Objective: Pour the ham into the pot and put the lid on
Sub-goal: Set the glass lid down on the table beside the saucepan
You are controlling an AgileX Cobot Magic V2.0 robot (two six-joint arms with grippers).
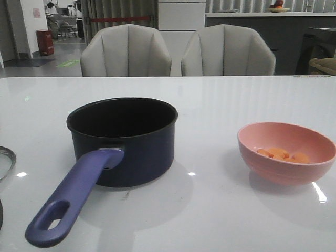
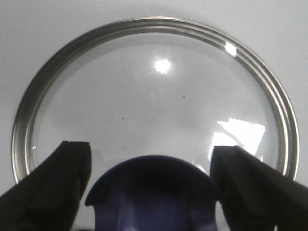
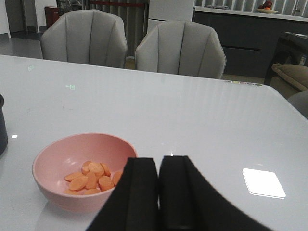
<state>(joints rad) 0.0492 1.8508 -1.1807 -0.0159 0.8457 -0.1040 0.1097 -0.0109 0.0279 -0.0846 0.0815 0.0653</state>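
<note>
The dark navy pot (image 1: pixel 123 139) stands left of centre on the white table, black inside, with its long purple-blue handle (image 1: pixel 71 199) pointing toward me. The ham pieces (image 1: pixel 281 154) lie in a pink bowl (image 1: pixel 286 152) at the right; they also show in the right wrist view (image 3: pixel 91 175). The glass lid (image 2: pixel 154 96) lies flat on the table under my left gripper (image 2: pixel 151 166), whose fingers are spread wide on either side of the blue knob (image 2: pixel 154 192) without touching it. My right gripper (image 3: pixel 159 166) is shut and empty, just beside the bowl (image 3: pixel 82 168).
The lid's steel rim (image 1: pixel 5 160) shows at the table's far left edge in the front view. Two grey chairs (image 1: pixel 126 52) stand behind the table's far edge. White table surface (image 1: pixel 210 210) lies between pot and bowl.
</note>
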